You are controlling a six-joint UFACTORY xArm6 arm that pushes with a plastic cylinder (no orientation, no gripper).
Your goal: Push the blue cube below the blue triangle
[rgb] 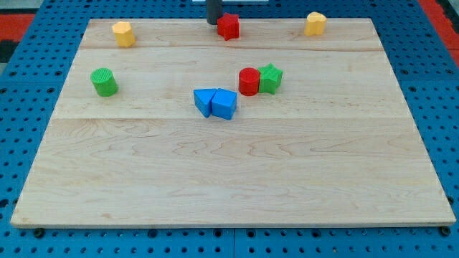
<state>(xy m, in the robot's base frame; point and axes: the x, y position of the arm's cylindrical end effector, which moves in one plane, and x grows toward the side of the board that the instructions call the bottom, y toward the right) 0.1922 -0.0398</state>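
Our tip (212, 22) sits at the view's top edge of the desk (229, 179), just left of and touching the red block (229, 26); no jaws on this rod, so no jaw state to give. Blue cube (224, 104) is well below the red block, mid-desk, touching the blue triangle (205, 102) on that triangle's right; red cylinder (249, 81) and green star (270, 78) sit just up-right of the cube.

1. Blue blocks, two: blue cube (224, 104), blue triangle (204, 101), touching.
2. Red blocks, two: red cylinder (249, 81); red block (229, 26), shape unclear.
3. Green blocks, two: green cylinder (105, 82), green star (270, 78).
4. Yellow blocks, two: left yellow block (123, 33), right yellow block (315, 24).
5. Wooden board (229, 179), one.
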